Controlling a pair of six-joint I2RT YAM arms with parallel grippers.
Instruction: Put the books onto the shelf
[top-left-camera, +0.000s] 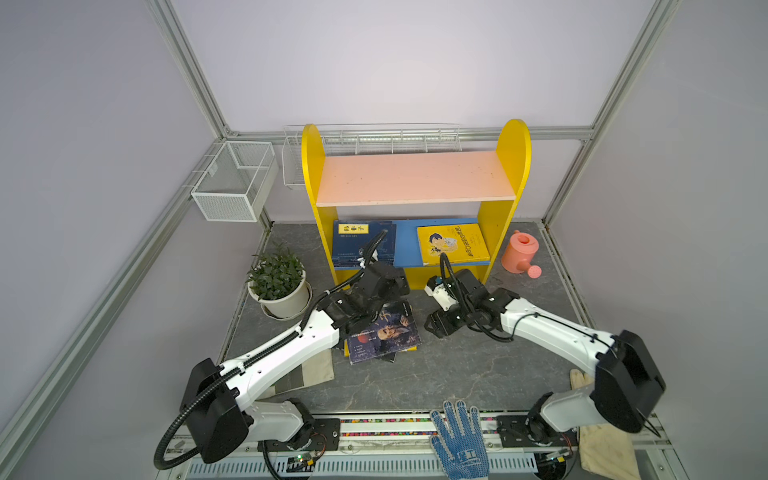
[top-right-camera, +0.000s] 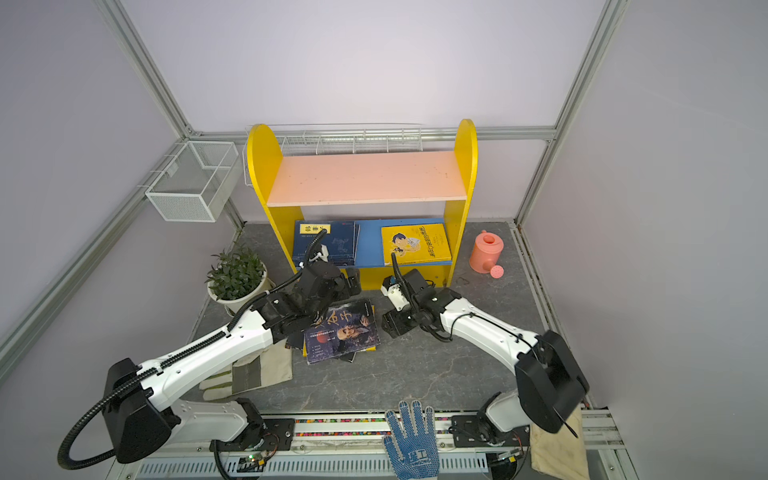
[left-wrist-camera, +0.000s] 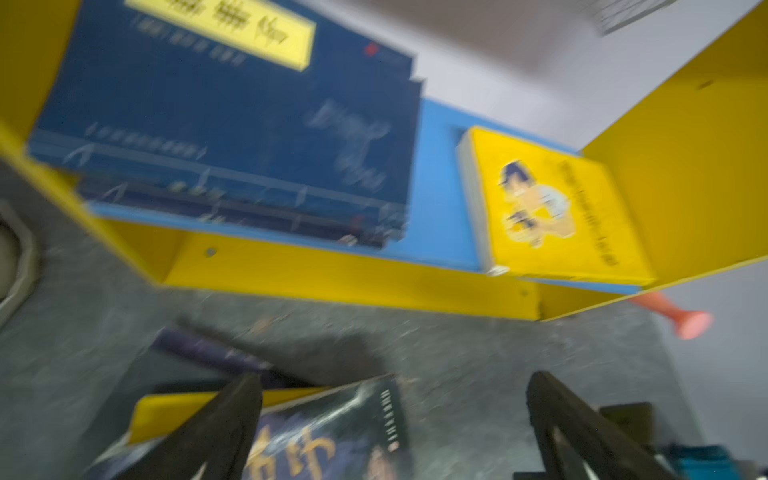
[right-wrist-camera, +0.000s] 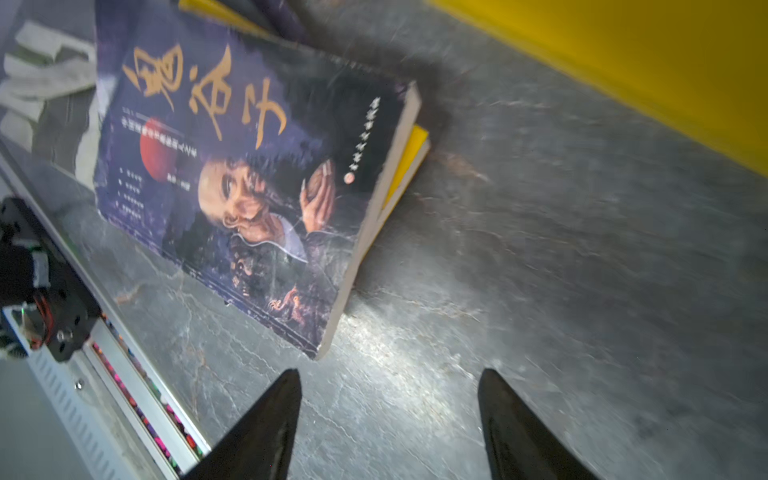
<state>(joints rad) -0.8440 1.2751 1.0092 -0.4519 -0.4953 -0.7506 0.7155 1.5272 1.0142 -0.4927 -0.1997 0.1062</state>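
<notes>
The shelf (top-left-camera: 415, 176) has yellow side panels, a bare pink upper board and a blue lower board (left-wrist-camera: 436, 174). On the lower board lie navy books (top-left-camera: 361, 245) (left-wrist-camera: 232, 124) at the left and a yellow cartoon book (top-left-camera: 453, 243) (left-wrist-camera: 557, 208) at the right. A pile of books on the floor is topped by a dark portrait book (top-left-camera: 386, 332) (right-wrist-camera: 249, 174). My left gripper (top-left-camera: 395, 282) (left-wrist-camera: 392, 386) hovers open over the pile's far edge, holding nothing. To the pile's right, my right gripper (top-left-camera: 432, 326) (right-wrist-camera: 388, 378) stands open over bare floor.
A potted plant (top-left-camera: 276, 282) stands left of the shelf, a pink watering can (top-left-camera: 519, 252) right of it. White wire baskets (top-left-camera: 235, 180) hang on the back left. A canvas glove (top-right-camera: 257, 370) lies under the left arm, a blue dotted glove (top-left-camera: 459, 440) at the front rail.
</notes>
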